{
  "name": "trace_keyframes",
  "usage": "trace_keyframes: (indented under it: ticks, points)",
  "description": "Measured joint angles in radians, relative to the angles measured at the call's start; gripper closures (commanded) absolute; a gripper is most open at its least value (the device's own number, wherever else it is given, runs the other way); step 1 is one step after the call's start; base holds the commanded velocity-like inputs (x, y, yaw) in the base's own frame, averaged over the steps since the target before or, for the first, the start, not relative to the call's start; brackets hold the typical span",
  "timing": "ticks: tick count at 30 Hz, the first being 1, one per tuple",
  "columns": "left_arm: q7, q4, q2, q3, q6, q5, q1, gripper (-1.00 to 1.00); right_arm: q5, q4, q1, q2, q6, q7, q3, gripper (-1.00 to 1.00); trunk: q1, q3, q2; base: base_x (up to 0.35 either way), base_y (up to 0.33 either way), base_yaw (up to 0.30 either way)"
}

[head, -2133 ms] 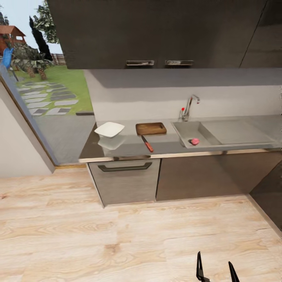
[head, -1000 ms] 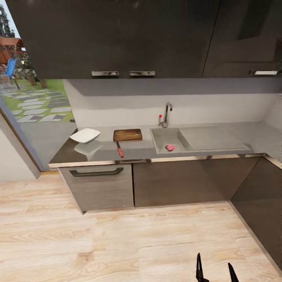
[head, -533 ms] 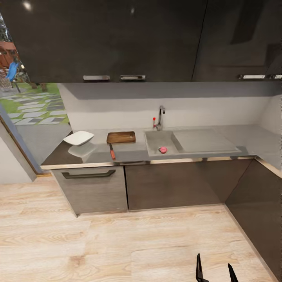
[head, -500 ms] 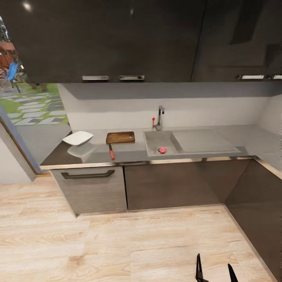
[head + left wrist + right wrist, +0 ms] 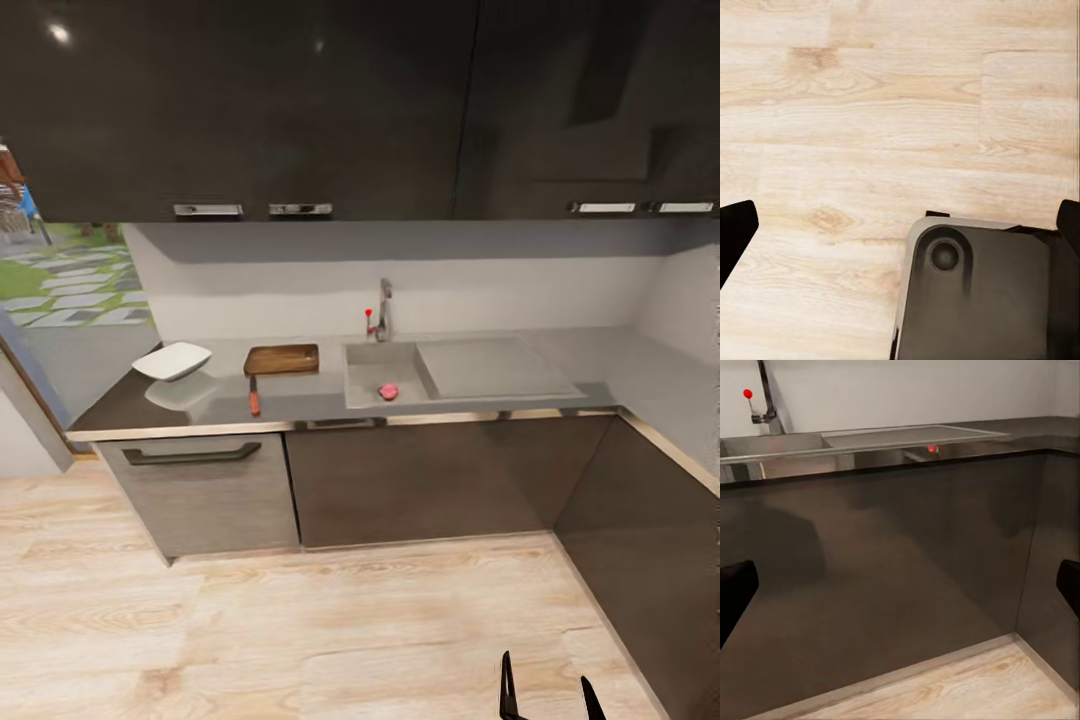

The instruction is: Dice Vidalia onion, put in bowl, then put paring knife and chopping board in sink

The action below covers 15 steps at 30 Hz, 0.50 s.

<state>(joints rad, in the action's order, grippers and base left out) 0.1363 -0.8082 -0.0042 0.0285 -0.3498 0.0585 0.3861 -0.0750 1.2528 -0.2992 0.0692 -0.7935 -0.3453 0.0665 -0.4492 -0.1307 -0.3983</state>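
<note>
- Onion [image 5: 388, 392] sat in sink [image 5: 372, 358] basin, near front wall.
- Knife [image 5: 254, 395] lay on countertop [image 5: 120, 410] just in front of chopping board [image 5: 281, 359]; bowl [image 5: 172, 361] beside board.
- Right gripper [image 5: 548, 698] fingers apart, low over floor; left gripper [image 5: 900, 225] fingers also spread.

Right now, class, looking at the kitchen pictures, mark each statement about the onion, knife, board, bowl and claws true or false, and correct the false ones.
1. The Vidalia onion lies in the sink. True.
2. The paring knife rests on top of the chopping board. False: it lies on the countertop, in front of the board.
3. The bowl stands left of the chopping board. True.
4. The right claw grips the onion. False: it is open and empty, low over the floor, far from the counter.
5. The tap stands behind the sink. True.
</note>
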Motion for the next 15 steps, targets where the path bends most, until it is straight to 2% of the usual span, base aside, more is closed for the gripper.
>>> trace_keyframes:
  ticks: [5,15]
  points:
    - [0.001,0.000,0.000,0.000,0.000,0.000,0.000,-1.00,0.000,0.000,0.000,0.000,0.001,0.001,0.000,-1.00,0.000,0.004,0.000,0.084,-0.242,0.000]
    - [0.000,0.001,0.000,0.000,0.000,0.000,0.000,-1.00,0.000,0.000,0.000,-0.001,0.000,0.001,0.000,-1.00,0.000,0.005,0.000,0.009,-0.022,0.000]
